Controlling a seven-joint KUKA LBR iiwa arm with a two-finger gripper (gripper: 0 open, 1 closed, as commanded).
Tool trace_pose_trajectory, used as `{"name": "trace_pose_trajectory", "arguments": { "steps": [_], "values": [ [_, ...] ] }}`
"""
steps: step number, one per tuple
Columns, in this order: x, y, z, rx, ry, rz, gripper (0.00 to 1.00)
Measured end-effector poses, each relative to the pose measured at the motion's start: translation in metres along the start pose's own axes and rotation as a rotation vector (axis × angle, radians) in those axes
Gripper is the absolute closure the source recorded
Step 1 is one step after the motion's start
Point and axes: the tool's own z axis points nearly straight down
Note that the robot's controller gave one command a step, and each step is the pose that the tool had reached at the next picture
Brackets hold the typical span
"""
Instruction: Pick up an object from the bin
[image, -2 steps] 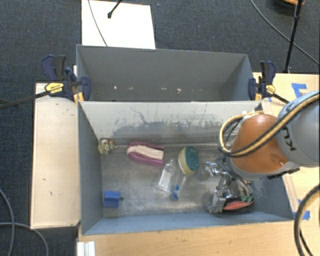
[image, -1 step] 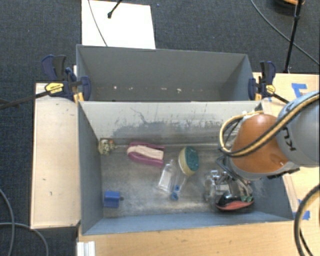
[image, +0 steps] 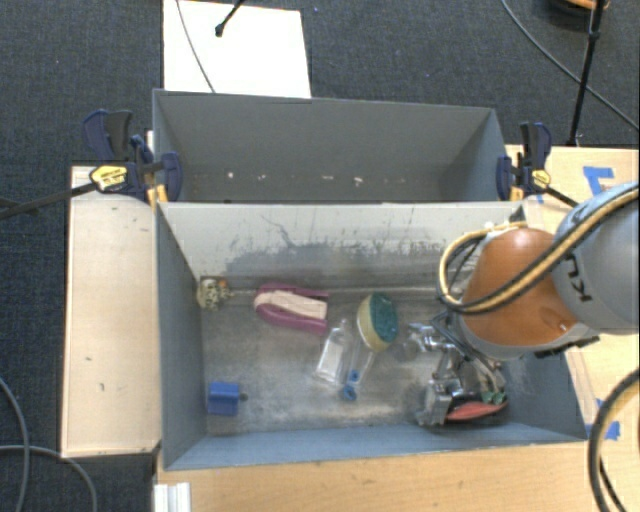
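My gripper (image: 438, 398) is down in the bin's near right corner, under the arm's orange cover. It hangs right over a dark flat thing with red and green parts (image: 478, 408), which lies against the near wall and is partly hidden by the gripper. Whether the two touch I cannot tell. A round green and cream disc (image: 378, 319) stands a little to the gripper's upper left. A clear plastic bottle with a blue cap (image: 337, 361) lies left of the gripper on the bin floor.
A pink and purple oblong thing (image: 291, 305) lies near the far wall. A small blue block (image: 223, 397) sits in the near left corner, and a small yellowish thing (image: 210, 292) in the far left corner. The arm covers the bin's right side.
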Motion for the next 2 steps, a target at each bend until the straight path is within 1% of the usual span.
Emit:
{"name": "trace_pose_trajectory", "arguments": {
  "steps": [1,2],
  "values": [
    [-0.038,-0.034,-0.06,0.001,-0.006,0.131,0.0],
    [0.009,-0.106,-0.035,0.003,0.001,-0.168,0.0]
  ]
}}
